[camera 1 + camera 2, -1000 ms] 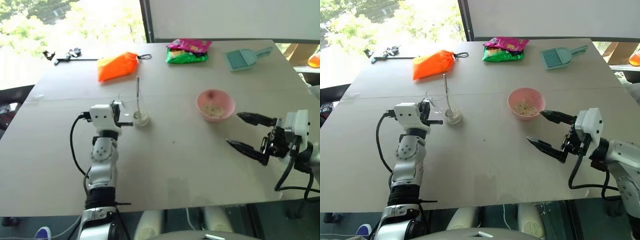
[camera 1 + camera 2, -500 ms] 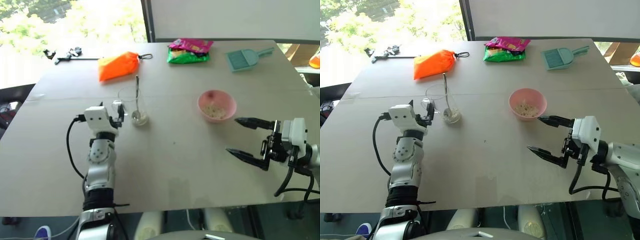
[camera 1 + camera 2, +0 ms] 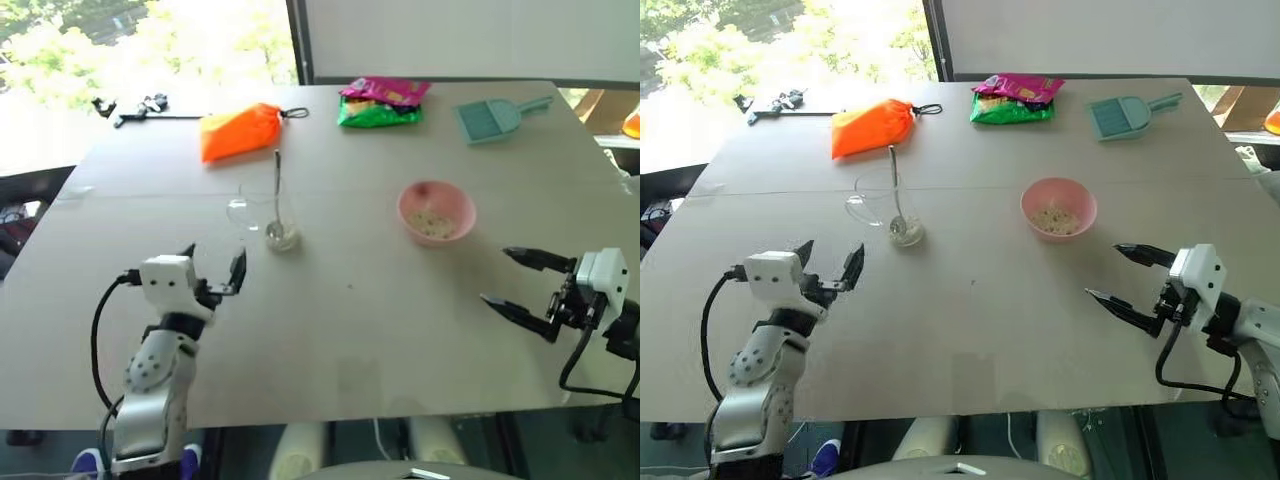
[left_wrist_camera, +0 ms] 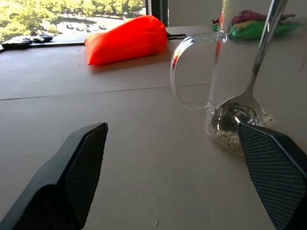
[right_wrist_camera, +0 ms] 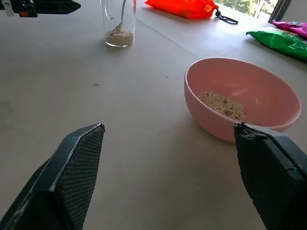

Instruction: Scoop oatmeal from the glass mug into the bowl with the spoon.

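Oatmeal (image 5: pixel 221 104) flakes in pink bowl (image 3: pixel 436 211) | silver spoon (image 3: pixel 276 195) parked in glass mug (image 3: pixel 267 215) | both hands released, left hand (image 3: pixel 211 266), right hand (image 3: pixel 520 282) | next: draw both hands back to rest.

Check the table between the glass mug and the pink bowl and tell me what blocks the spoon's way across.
Nothing visible does. The table lies bare between the glass mug, where the spoon stands, and the bowl.
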Tool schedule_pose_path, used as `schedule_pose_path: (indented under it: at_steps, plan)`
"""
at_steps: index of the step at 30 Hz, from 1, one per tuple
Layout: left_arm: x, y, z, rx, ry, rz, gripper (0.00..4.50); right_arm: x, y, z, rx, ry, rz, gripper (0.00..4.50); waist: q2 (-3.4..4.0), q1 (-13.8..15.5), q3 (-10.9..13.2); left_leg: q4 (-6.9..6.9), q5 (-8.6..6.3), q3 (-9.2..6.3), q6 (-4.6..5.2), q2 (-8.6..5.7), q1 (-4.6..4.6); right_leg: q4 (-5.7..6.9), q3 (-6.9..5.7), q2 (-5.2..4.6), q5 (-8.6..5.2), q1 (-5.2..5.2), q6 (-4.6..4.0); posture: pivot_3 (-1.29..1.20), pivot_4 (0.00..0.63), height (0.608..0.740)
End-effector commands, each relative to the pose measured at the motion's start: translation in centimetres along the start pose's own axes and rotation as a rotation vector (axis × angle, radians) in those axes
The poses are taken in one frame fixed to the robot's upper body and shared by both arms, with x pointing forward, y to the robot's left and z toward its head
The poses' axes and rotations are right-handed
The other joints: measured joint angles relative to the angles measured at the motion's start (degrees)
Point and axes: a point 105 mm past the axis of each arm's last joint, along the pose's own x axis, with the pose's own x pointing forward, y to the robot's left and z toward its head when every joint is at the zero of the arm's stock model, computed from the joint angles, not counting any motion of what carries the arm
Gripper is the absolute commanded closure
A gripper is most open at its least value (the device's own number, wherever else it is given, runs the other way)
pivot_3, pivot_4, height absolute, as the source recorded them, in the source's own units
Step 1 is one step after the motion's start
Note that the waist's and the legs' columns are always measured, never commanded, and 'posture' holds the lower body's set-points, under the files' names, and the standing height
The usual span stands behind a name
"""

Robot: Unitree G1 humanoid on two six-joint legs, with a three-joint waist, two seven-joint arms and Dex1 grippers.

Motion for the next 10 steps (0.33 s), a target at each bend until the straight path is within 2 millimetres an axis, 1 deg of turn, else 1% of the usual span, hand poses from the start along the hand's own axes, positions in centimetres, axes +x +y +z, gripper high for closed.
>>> schedule_pose_path:
  at_steps: [1,3,5,7,10]
  plan:
    - [-2.7,-1.4,2.2,-0.022,-0.025,-0.178,0.04,-2.4,-1.1,0.0,-0.033,0.051,-0.039,0.13,0.00,0.14,0.00,-0.03,0.00,0.03,0.00,0.01,0.02,-0.02,0.06,-0.01,0.00,0.00,0.00,0.00,0.150,0.740]
    - [-4.2,-1.5,1.8,-0.030,0.041,-0.242,0.04,-3.6,-1.4,-0.7,-0.018,0.101,-0.056,0.13,0.00,0.24,0.00,-0.17,0.00,0.09,0.00,0.04,0.03,-0.10,0.08,-0.02,-0.01,0.00,-0.02,0.00,0.150,0.740]
    - [-5.2,-1.4,1.6,-0.043,0.089,-0.281,0.04,-4.6,-1.9,-1.6,0.004,0.145,-0.095,0.13,0.05,0.57,0.01,-0.32,0.00,0.14,0.01,0.04,0.10,-0.16,0.10,-0.03,-0.01,0.00,-0.02,0.00,0.150,0.740]
    - [-6.0,-1.2,1.3,-0.066,0.137,-0.300,0.04,-4.8,-2.6,-1.8,0.027,0.148,-0.149,0.13,0.04,0.56,0.01,-0.38,-0.01,0.10,0.01,0.06,0.14,-0.14,0.05,-0.02,-0.01,0.03,-0.03,0.00,0.150,0.740]
    - [-6.3,-1.3,1.0,-0.074,0.168,-0.315,0.04,-4.4,-2.7,-1.9,0.028,0.152,-0.162,0.13,0.05,0.48,0.02,-0.39,-0.01,0.19,0.01,0.05,0.15,-0.17,0.12,-0.02,-0.02,0.05,-0.03,0.00,0.150,0.740]
